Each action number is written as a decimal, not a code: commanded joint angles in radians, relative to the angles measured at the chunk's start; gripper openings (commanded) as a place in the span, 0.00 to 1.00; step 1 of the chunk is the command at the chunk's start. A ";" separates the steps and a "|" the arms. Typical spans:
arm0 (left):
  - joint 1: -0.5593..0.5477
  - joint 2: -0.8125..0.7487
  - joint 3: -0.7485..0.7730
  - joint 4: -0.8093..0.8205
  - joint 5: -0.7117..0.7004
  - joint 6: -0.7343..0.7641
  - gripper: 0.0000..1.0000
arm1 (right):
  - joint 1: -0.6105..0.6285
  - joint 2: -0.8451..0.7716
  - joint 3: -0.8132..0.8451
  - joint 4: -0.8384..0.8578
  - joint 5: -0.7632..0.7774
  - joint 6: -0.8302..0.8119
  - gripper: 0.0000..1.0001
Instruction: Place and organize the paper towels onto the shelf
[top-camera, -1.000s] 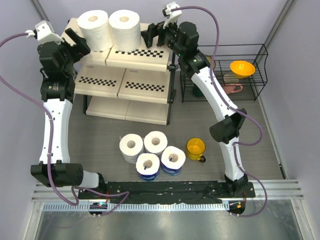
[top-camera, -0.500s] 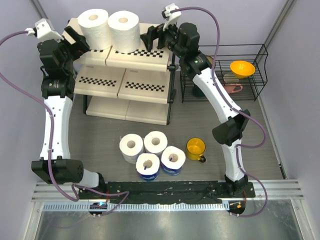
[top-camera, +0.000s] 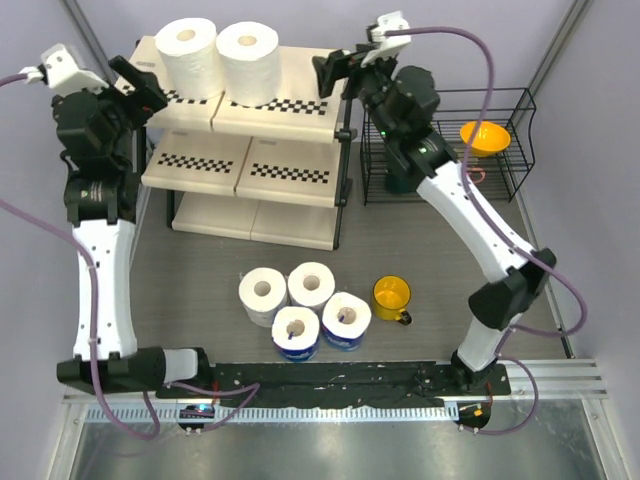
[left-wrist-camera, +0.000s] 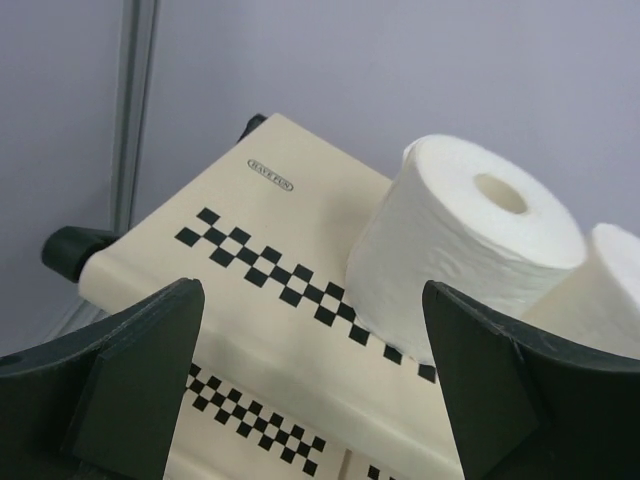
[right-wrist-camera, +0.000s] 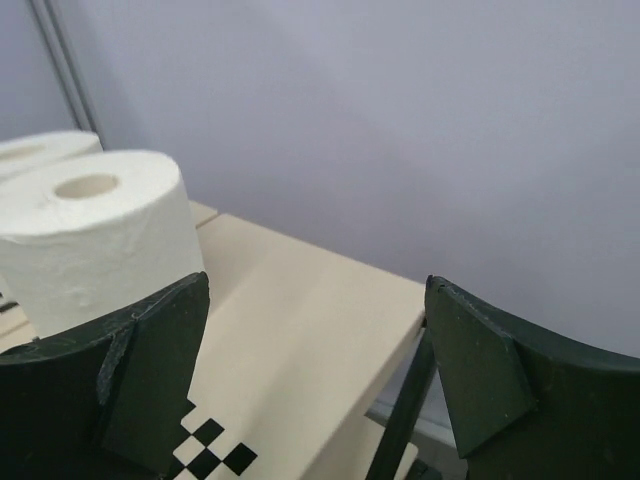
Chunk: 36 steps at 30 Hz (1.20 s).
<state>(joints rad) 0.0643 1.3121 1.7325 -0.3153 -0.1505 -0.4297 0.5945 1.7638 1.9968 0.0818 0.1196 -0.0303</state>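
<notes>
Two white rolls (top-camera: 187, 55) (top-camera: 248, 58) stand upright, side by side and touching, on the top board of the shelf (top-camera: 300, 88), in the upper left of the frame. The left claw (top-camera: 142, 85) hangs at the left end of that board and the right claw (top-camera: 333, 74) at its right end. Both have their fingers wide apart and hold nothing, which the wrist views show well.

I judge that the task is between two placings, with four rolls left to bring. These four sit in a tight group on the counter (top-camera: 200, 270), in the lower middle of the frame: two bare ones (top-camera: 263, 295) (top-camera: 311, 286) behind and two in blue wrappers (top-camera: 296, 333) (top-camera: 346, 320) in front.

Both arms are moving up now, not down to this group; an outer roll would be easier to take, because the rolls touch each other and leave little room for the fingers.

A yellow mug (top-camera: 392, 297) stands just beside the right wrapped roll and could be knocked. The black wire rack (top-camera: 505, 150) with an orange bowl (top-camera: 484, 137), right of the shelf, is close to the right arm.
</notes>
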 joint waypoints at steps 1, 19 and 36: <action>0.005 -0.149 0.072 -0.033 -0.044 -0.017 0.96 | 0.001 -0.211 -0.070 0.148 0.121 -0.002 0.93; 0.005 -0.602 -0.430 -0.444 0.235 -0.245 0.96 | 0.005 -0.873 -0.734 -0.646 0.154 0.587 0.93; -0.095 -0.712 -0.800 -0.401 0.448 -0.216 0.96 | 0.215 -0.876 -1.112 -0.692 -0.072 0.714 0.90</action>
<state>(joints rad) 0.0143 0.6155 0.9401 -0.7773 0.2070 -0.6907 0.7418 0.8799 0.9016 -0.6632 0.0963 0.6537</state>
